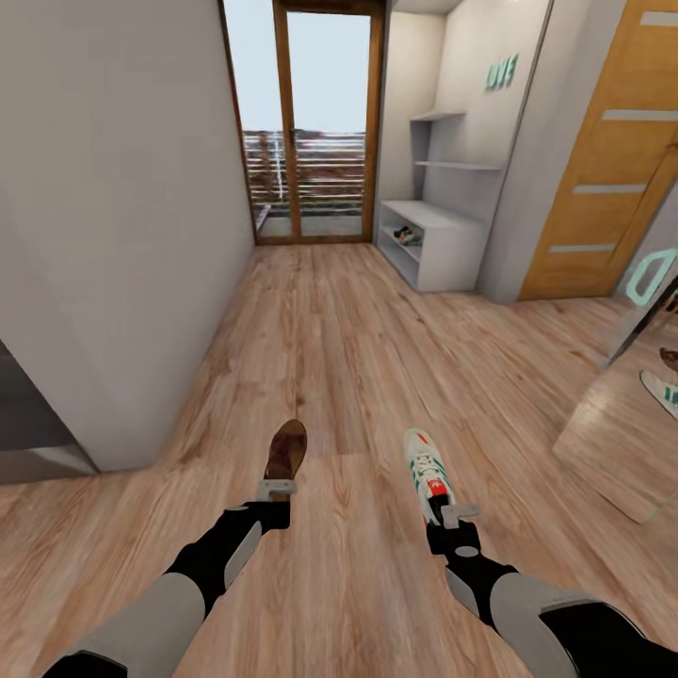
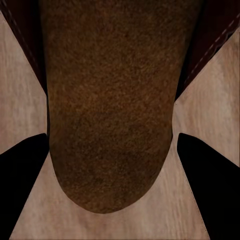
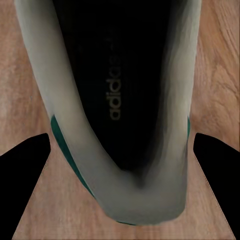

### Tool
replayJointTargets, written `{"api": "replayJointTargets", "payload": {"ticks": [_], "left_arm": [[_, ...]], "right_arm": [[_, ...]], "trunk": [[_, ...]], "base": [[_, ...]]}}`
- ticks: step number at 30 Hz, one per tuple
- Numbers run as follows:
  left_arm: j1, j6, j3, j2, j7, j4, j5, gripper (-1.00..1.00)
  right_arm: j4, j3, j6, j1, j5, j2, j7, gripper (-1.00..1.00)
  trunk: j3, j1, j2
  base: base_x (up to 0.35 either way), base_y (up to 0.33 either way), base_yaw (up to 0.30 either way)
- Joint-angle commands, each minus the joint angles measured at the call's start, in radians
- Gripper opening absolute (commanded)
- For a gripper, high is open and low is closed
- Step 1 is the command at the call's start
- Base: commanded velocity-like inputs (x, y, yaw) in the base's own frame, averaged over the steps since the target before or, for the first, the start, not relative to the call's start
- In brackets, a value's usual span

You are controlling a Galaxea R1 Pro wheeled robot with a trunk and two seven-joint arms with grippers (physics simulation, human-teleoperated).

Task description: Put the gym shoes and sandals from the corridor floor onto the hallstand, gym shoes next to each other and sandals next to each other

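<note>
Wood-grain corridor floor runs up to a glazed balcony door. Against the wall to the right of that door stands the pale hallstand, with shoes on its lower shelf. Well short of the hallstand, the right gripper clasps a white gym shoe by its heel, and the left gripper clasps a dark brown sandal by its heel, both held over the floor.

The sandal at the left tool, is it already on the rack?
No, the sandal is over the floor at the left tool, far from the rack.
</note>
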Motion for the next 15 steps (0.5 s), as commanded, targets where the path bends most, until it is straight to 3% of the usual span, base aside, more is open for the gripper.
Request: {"api": "replayJointTargets", "payload": {"ticks": [1,11,15], "left_arm": [[0.0,0.004,-0.006,0.001,0.005,-0.002,0.01,-1.0],[-0.001,0.004,-0.006,0.001,0.006,-0.002,0.01,-1.0],[0.0,0.004,-0.006,0.001,0.006,-0.002,0.01,-1.0]], "right_arm": [[0.005,0.007,-0.005,-0.002,0.003,0.001,-0.006,-1.0],[0.005,0.007,-0.002,-0.001,0.003,0.001,-0.007,-1.0],[0.004,0.007,0.077,0.0,0.003,0.001,-0.007,-1.0]], "trunk": [[-0.001,0.0,0.0],[-0.001,0.0,0.0],[-0.001,0.0,0.0]], "base": [[0.35,0.0,0.0],[0.35,0.0,0.0],[0.35,0.0,0.0]]}}
